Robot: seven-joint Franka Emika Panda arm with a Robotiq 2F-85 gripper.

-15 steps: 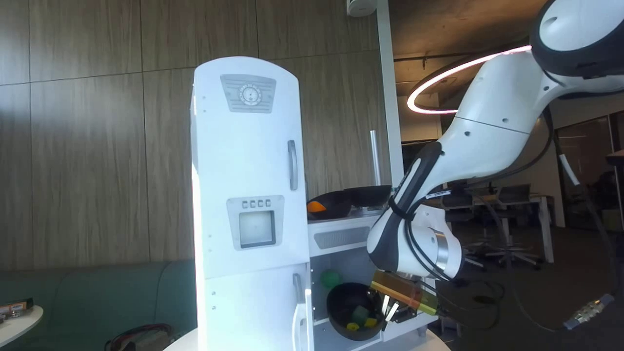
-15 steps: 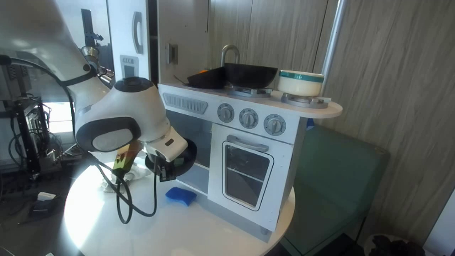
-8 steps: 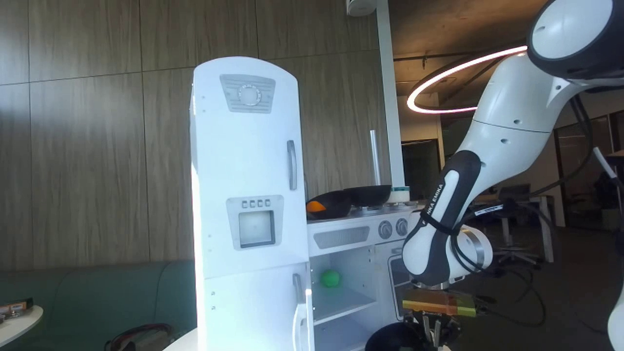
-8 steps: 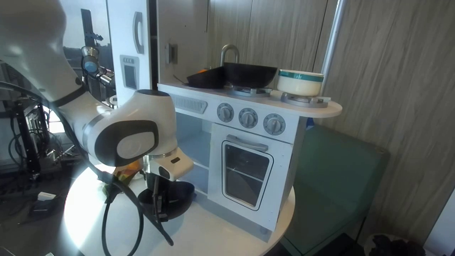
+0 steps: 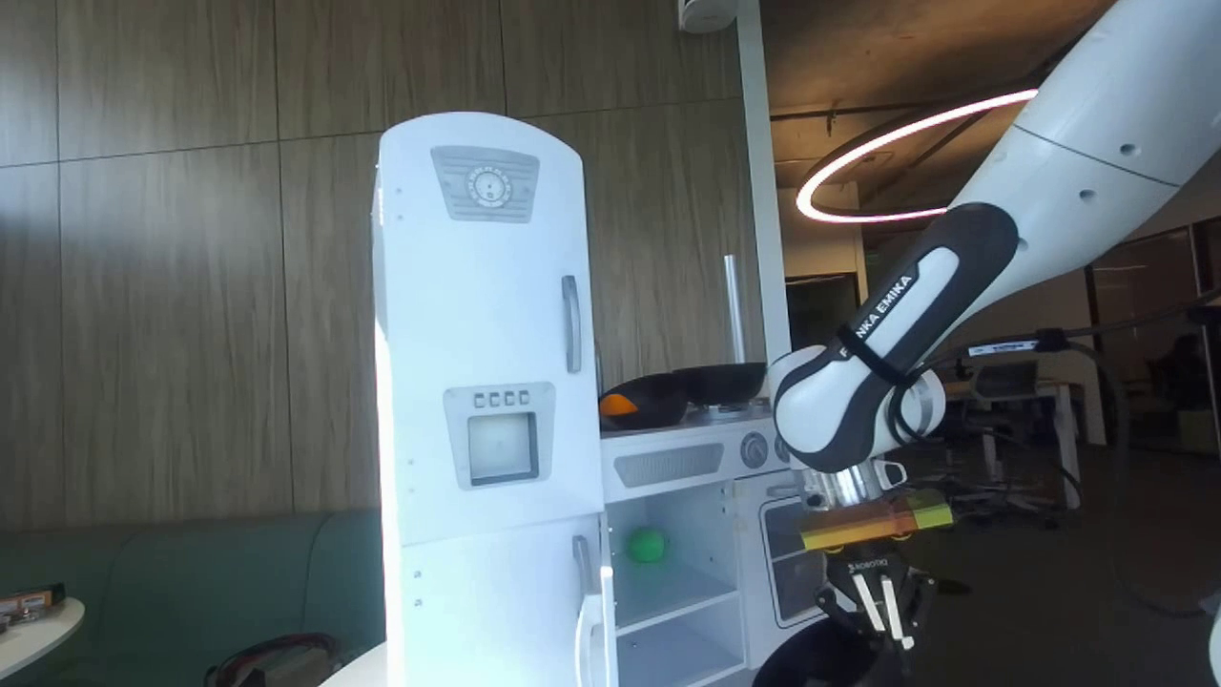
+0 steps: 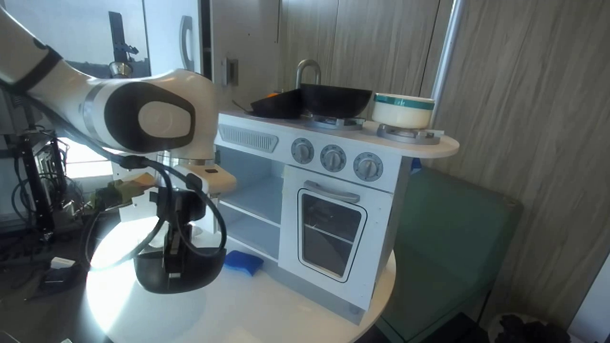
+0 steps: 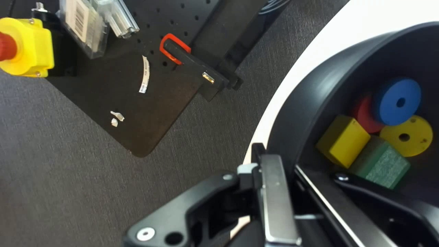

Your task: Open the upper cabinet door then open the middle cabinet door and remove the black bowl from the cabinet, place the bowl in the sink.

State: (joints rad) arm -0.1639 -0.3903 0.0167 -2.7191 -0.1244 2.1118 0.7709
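The hand point(image 7: 278, 158) is narrow on the bowl point(image 7: 310, 99), holding its wall between the fingers point(image 7: 278, 199), with the rim crossing the grip. In both exterior views the bowl is outside the cabinet point(image 6: 259, 190), in front of it and over the counter point(image 6: 267, 309); whether its base touches the counter, I cannot tell. It is roughly upright.

The wrist view looks into the bowl. A blue disc point(image 7: 399, 101) overlaps a red piece point(image 7: 365, 116), partly hidden, and a yellow disc point(image 7: 408, 137) lies just beside them. Nearer the hand, a yellow block point(image 7: 343, 141) lies against a green block point(image 7: 382, 163).

The cabinet has two compartments; the upper one holds a green ball point(image 5: 646, 545). On the stove point(image 6: 318, 143), a tilted pan point(image 6: 276, 105) holds something orange point(image 5: 618, 405); a wider pan point(image 6: 336, 102) and a cream pot point(image 6: 402, 115) stand on burners point(image 6: 409, 137). In an exterior view a dark gap runs beside the upper door point(image 6: 167, 38). A blue sponge point(image 6: 244, 263) lies on the counter near the bowl.
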